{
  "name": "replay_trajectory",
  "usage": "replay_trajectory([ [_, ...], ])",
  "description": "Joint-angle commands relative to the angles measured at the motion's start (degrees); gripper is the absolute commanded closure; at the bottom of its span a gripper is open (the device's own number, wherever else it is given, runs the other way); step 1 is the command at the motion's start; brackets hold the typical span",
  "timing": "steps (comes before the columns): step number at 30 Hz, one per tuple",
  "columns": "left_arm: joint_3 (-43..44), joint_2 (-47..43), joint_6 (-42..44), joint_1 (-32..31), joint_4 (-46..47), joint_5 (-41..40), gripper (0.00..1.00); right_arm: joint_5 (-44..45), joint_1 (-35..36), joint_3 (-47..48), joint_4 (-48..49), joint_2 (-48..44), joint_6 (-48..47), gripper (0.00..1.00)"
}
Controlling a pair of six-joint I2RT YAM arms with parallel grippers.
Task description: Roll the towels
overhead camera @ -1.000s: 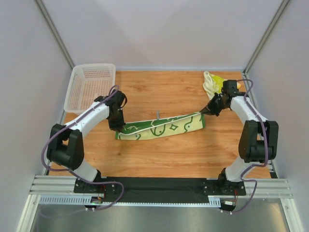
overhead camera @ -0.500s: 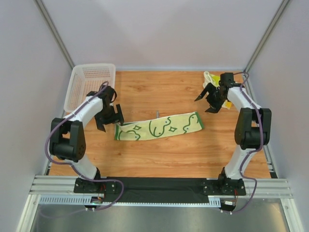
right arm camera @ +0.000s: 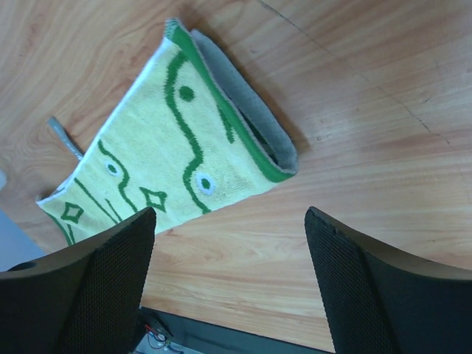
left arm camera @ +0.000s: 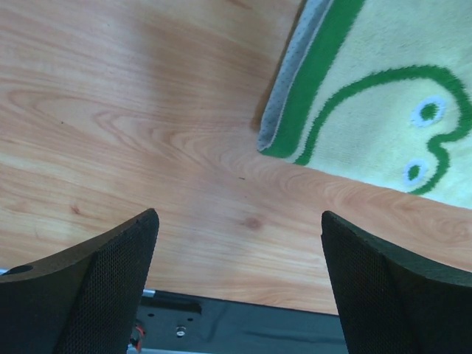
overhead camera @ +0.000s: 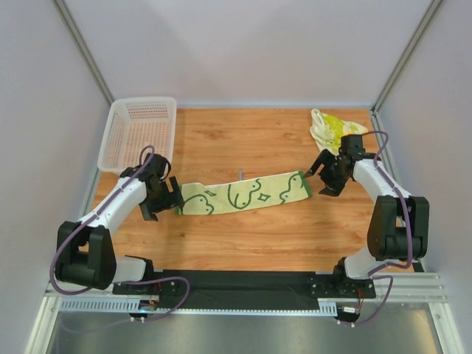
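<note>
A cream towel with dark green line pattern (overhead camera: 243,193) lies folded into a long flat strip across the middle of the table; its left end (left arm camera: 369,110) and right end (right arm camera: 192,147) show in the wrist views. A second towel (overhead camera: 328,125), cream with yellow-green blotches, lies crumpled at the far right corner. My left gripper (overhead camera: 164,200) is open just left of the strip's left end, nothing between its fingers (left arm camera: 110,280). My right gripper (overhead camera: 324,177) is open just right of the strip's right end, also holding nothing.
A white plastic mesh basket (overhead camera: 140,129) stands at the far left corner. A small grey tab (overhead camera: 241,175) sticks out from the strip's far edge. The black rail (overhead camera: 243,284) runs along the table's near edge.
Both grippers let go of the green-patterned towel's ends and opened. The towel dropped flat onto the table. The left gripper drew back toward the near left, the right gripper came down beside the right end.
</note>
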Motion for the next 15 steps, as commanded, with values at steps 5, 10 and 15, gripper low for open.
replay_trajectory([
  [5, -3.2, 0.6, -2.7, -0.8, 8.2, 3.4, 0.1, 1.1, 0.1, -4.0, 6.5, 3.6, -1.3, 0.22],
  [10, -1.4, 5.2, -3.3, -0.9, 11.0, 3.5, 0.14, 0.4, 0.1, -5.2, 8.0, 5.6, -1.2, 0.28],
  [15, 1.4, 11.3, -3.7, -0.9, 11.9, 3.3, 0.39, 1.2, 0.1, -6.0, 8.5, 4.5, -1.4, 0.32],
])
